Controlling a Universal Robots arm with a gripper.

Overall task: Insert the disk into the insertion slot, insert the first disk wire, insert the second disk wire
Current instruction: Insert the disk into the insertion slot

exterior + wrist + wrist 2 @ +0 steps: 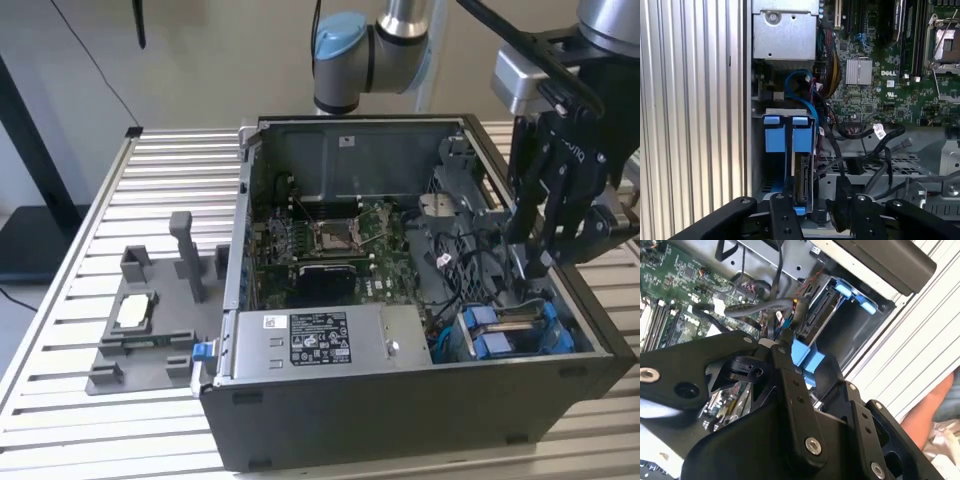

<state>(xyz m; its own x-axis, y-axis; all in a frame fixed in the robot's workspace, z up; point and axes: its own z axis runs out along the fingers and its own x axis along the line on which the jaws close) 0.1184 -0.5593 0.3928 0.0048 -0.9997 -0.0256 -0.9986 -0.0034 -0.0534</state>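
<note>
Since disk [800, 175] is already seated in insertion slot [790, 112], near corner at exterior view's right, wire-insertion step judged in hand. Pincer [543, 265] appears closed on black wire connector [840, 202]; alignment with disk's port required.

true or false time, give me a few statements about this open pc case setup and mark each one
1. The computer case lies open on the slatted table. True.
2. The gripper hangs outside the case, over the bare table. False: it hangs over the case's inside, near the insertion slot.
3. The insertion slot has blue tabs. True.
4. The power-supply box stands on the table beside the case. False: it sits inside the case, along its near wall.
</note>
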